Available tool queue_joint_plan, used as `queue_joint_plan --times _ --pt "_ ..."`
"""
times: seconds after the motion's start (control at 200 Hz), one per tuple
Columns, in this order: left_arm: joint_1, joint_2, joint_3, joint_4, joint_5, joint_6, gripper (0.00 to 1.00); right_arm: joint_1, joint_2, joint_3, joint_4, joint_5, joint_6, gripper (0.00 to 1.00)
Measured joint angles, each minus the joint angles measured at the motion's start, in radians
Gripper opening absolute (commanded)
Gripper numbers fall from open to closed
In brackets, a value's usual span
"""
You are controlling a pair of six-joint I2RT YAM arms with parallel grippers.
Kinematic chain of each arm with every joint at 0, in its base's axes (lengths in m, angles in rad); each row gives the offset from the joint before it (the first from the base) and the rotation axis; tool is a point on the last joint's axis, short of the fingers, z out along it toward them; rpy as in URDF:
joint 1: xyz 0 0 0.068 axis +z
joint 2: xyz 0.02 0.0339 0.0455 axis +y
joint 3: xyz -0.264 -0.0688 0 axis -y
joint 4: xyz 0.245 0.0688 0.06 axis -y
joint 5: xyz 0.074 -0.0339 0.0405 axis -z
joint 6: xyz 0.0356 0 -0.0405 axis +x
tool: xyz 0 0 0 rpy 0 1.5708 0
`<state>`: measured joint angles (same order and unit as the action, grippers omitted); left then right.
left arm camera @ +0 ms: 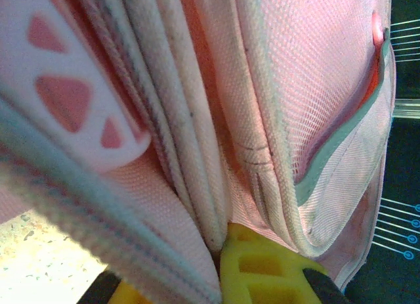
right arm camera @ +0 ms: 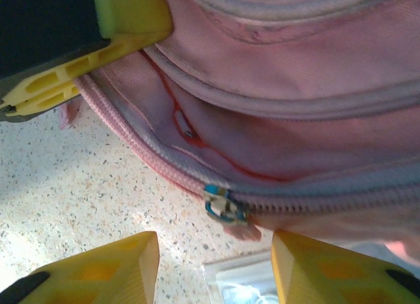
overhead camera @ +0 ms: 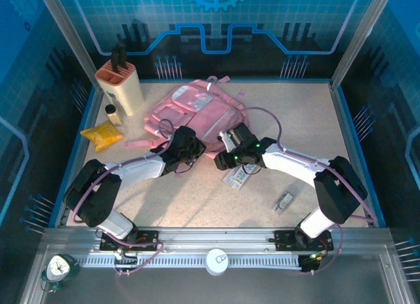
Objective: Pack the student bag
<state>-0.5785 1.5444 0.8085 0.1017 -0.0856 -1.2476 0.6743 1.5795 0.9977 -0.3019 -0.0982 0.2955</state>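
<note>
The speckled surface (overhead camera: 197,209) is taken up at its far middle by the bag (overhead camera: 197,107), which is laid flat and is met at its near edge by both arms. The left hand (left arm camera: 190,271) is clenched on the bag: in its wrist view a fold of pink fabric and piped seam is pinched between the yellow fingers (left arm camera: 262,264). The right hand (right arm camera: 213,245) is released, with its fingers spread and nothing held between them. It is poised well above the surface at the bag's edge, and the zip pull (right arm camera: 223,204) is lined up just ahead of the gap. A small clear packet (right arm camera: 239,284) is seen on the surface under that hand.

The step in hand is judged to be the opening of a zipped compartment, so packing proper is hardly begun. The fabric is braced by the left hand while the pull is approached by the right. The teeth look closed on one side of the pull and possibly parted on the other, though the view is too close for this to be settled.

For the next move, the right hand needs to be eased forward until the pull sits between its fingers. It is then to be closed and drawn along the teeth, with the left grip held firm so that the fabric is not dragged along. So small and loose a pull is easily missed.
</note>
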Motion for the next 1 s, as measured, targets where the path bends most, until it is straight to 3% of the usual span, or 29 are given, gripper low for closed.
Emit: queue_joint_plan --times 0.185,0.615,1.001 --pt "0.0 0.0 0.0 -0.003 0.0 0.0 0.0 -0.021 0.064 -0.002 0.086 -0.022 -0.039 0.41" --pt "0.0 0.0 0.0 -0.01 -0.005 0.001 0.0 -0.019 0.067 -0.03 0.161 0.011 -0.09 0.01" --pt "0.026 0.0 0.0 -0.014 0.023 0.019 0.0 0.027 -0.016 -0.09 0.12 0.227 -0.036 0.0"
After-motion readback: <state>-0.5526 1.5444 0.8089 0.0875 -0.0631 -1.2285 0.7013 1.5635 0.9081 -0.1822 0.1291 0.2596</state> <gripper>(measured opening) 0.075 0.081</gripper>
